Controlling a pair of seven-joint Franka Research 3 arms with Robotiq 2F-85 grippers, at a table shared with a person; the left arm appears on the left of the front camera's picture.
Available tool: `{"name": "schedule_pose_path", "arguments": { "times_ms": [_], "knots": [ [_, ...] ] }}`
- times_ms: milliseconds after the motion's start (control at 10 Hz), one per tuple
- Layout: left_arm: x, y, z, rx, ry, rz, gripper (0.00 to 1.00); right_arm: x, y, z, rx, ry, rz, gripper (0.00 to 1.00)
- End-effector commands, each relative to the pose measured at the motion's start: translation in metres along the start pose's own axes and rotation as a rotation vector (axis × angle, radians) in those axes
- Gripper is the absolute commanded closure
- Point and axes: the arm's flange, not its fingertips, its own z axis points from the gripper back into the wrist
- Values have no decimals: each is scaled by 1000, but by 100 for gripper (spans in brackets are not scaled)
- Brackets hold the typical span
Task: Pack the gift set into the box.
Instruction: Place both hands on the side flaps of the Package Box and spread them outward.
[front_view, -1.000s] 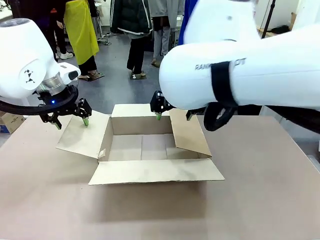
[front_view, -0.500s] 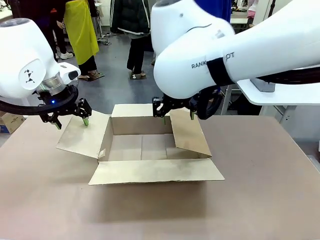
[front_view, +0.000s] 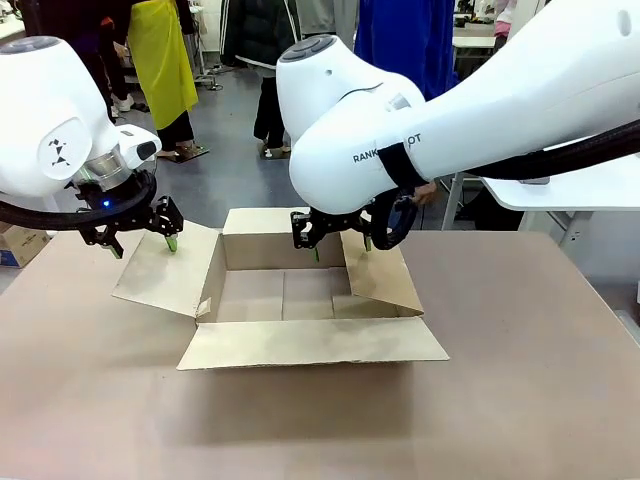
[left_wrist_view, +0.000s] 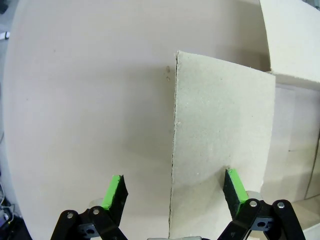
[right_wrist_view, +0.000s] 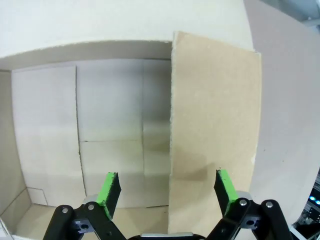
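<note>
The box (front_view: 285, 297) lies open mid-table with its four flaps spread and nothing inside. My left gripper (front_view: 143, 243) hangs open over the far corner of the left flap (front_view: 165, 270). In the left wrist view the left gripper (left_wrist_view: 174, 190) straddles that flap's (left_wrist_view: 222, 130) edge, with the flap lying below the green pads. My right gripper (front_view: 341, 246) is open over the box's far right corner. In the right wrist view the right gripper (right_wrist_view: 166, 187) spans the inner edge of the right flap (right_wrist_view: 215, 115), above the bare box floor (right_wrist_view: 110, 135). The gift set is out of view.
The brown table (front_view: 520, 380) stretches wide in front of and to the right of the box. A small carton (front_view: 20, 243) sits off the table's left edge. People stand beyond the far side, and a white table (front_view: 560, 190) is at the back right.
My right arm has swung to the left, and its gripper has shifted slightly left and lower over the box's far right corner. The left arm and the box have stayed put.
</note>
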Motion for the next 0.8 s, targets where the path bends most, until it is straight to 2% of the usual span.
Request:
{"name": "schedule_pose_path", "arguments": {
  "times_ms": [0,200,700],
  "knots": [
    [0,-1,2,18,-1,12,0,-2,-6,-5,-4,-4,-50,0],
    [0,-1,2,18,-1,12,0,-8,-16,-17,8,11,-81,0],
    [0,-1,2,18,-1,12,0,-25,-71,-1,-8,-31,-185,0]
  ]
}}
